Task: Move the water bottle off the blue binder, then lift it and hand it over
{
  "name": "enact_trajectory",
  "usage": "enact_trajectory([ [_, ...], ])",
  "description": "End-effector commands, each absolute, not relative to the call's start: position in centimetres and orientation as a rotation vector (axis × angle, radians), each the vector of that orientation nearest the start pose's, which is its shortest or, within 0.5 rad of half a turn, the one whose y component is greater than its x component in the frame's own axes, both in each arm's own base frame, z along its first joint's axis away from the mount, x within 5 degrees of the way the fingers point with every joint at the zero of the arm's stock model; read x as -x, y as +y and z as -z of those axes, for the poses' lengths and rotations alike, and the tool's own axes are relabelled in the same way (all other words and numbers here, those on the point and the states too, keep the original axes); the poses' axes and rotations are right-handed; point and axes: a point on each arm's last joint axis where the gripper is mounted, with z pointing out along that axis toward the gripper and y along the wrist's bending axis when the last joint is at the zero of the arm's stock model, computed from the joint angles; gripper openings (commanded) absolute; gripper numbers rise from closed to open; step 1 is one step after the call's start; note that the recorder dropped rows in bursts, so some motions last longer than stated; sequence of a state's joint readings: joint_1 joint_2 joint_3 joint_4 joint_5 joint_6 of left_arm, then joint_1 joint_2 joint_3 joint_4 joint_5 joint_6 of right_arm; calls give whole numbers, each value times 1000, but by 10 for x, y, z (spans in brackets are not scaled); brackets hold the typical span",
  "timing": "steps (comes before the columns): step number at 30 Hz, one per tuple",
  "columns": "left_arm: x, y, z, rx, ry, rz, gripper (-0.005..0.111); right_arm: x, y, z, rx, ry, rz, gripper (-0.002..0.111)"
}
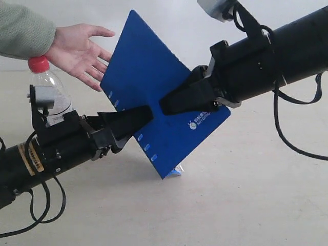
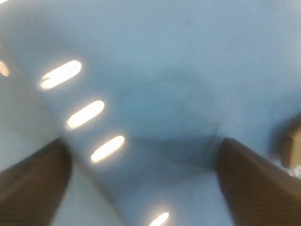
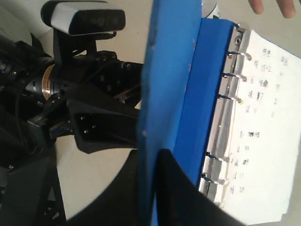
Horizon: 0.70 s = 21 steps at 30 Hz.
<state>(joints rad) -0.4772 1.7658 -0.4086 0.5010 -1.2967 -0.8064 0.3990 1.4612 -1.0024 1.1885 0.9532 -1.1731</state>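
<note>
The blue binder (image 1: 154,72) is held tilted in the air, its cover open off the white pages (image 3: 263,132). My right gripper (image 1: 163,105) is shut on the blue cover (image 3: 169,70), one finger on each side (image 3: 151,160). My left gripper (image 1: 148,114) is open, with its fingertips at the spine side by the slots. In the left wrist view the binder's face (image 2: 178,70) fills the picture between the spread fingers (image 2: 143,141). The water bottle (image 1: 51,95), clear with a red cap, stands behind the left arm, off the binder.
A person's open hand (image 1: 82,48) in a green sleeve reaches in at the upper left, just above the bottle and near the binder's top edge. Its fingertips (image 3: 273,5) show in the right wrist view. The left arm (image 3: 80,84) lies close in front of the cover. The pale table (image 1: 230,205) lies below.
</note>
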Motion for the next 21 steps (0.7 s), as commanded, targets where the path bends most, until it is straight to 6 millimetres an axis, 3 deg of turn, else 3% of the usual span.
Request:
enact_trajectory([
  [1,-229,-162,-149,-174,1814,1191,64,-209,190,-320,1083,1907,-1522,0],
  [3,-232,-159,-142,-163,1884,1089,62,-210,190,-320,1076,1910,-1510,0],
  [6,-226,-174,-151,-444,1804,1182,48,-210,190,-320,1071,1911,-1501,0],
  [7,-228,-177,-154,-435,1788,1218,43,-210,190,-319,1075,1911,-1502,0],
  [9,-239,-177,-156,-254,1861,1253,42,-208,189,-318,1096,1927,-1508,0],
  [11,-241,-175,-150,-254,1924,1176,26,-210,189,-316,1095,1944,-1475,0],
  [12,-241,-174,-146,-273,1956,1131,4,-212,188,-314,1081,1959,-1443,0],
  [17,-221,-169,-132,-377,2035,1137,4,-213,184,-290,984,2058,-1372,0],
  [21,-190,-159,-116,-455,2135,1158,4,-204,182,-275,985,2064,-1421,0],
])
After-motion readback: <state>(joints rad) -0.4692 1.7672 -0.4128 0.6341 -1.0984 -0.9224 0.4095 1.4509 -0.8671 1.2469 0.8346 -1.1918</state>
